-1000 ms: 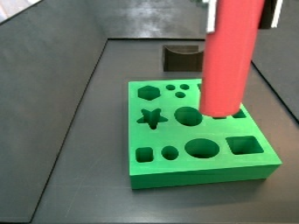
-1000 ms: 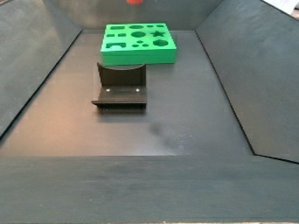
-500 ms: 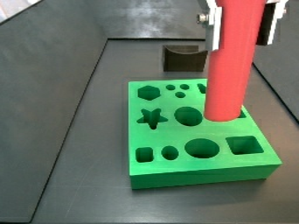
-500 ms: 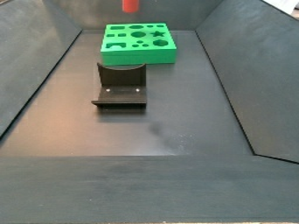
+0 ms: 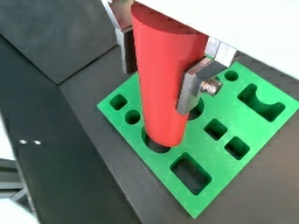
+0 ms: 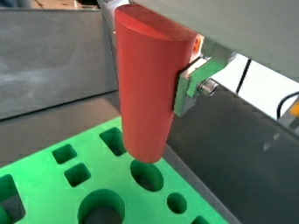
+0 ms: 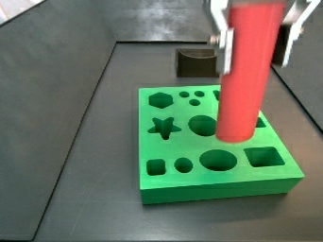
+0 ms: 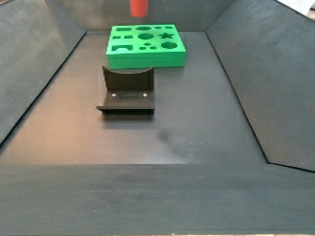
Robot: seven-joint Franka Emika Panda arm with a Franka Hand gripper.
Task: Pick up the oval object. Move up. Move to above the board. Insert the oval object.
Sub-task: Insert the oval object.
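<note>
Red oval object (image 5: pixel 162 83) in gripper (image 5: pixel 163 66)

My gripper (image 7: pixel 258 24) is cut off by the frame top in a side view; one finger (image 5: pixel 198 81) shows in a wrist view, its partner hidden behind the oval object (image 5: pixel 162 83); peg tip blocks part of the board (image 7: pixel 164 161); fixture (image 7: pixel 197 62) in full view in one side view.

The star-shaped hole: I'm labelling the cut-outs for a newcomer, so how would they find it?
Start at the green board on the dark floor, under the gripper holding the red oval peg. In a side view, the star hole is in the left column, below the hexagon; it alone has points.
</note>
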